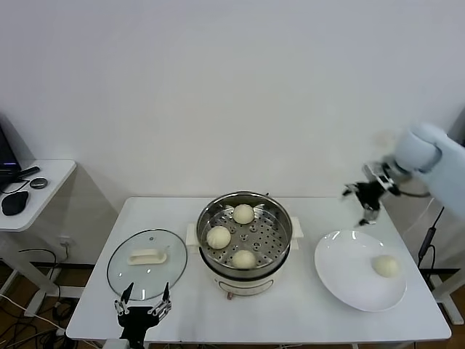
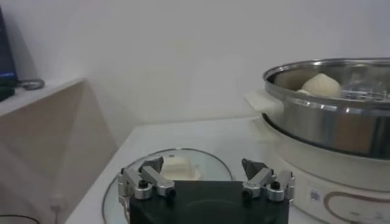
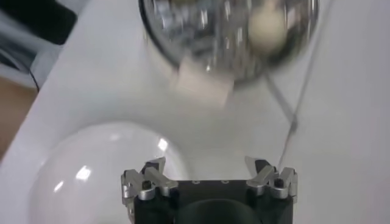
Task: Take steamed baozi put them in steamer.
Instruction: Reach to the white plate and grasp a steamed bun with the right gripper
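The steamer (image 1: 245, 209) stands mid-table and holds three baozi (image 1: 243, 214) (image 1: 219, 237) (image 1: 243, 259) on its perforated tray. A fourth baozi (image 1: 385, 266) lies on the white plate (image 1: 349, 280) at the right. My right gripper (image 1: 368, 195) is open and empty, in the air above the table's far right, behind the plate. Its wrist view shows the plate's rim (image 3: 91, 158) and the steamer (image 3: 183, 24) with a baozi (image 3: 268, 25). My left gripper (image 1: 143, 302) is open and empty, parked at the front edge by the glass lid. Its wrist view shows the steamer (image 2: 329, 115) and one baozi (image 2: 320, 85).
A round glass lid (image 1: 147, 263) with a white handle lies flat at the table's left; it also shows in the left wrist view (image 2: 177, 167). A small side table (image 1: 29, 190) with dark items stands at far left. A white wall runs behind.
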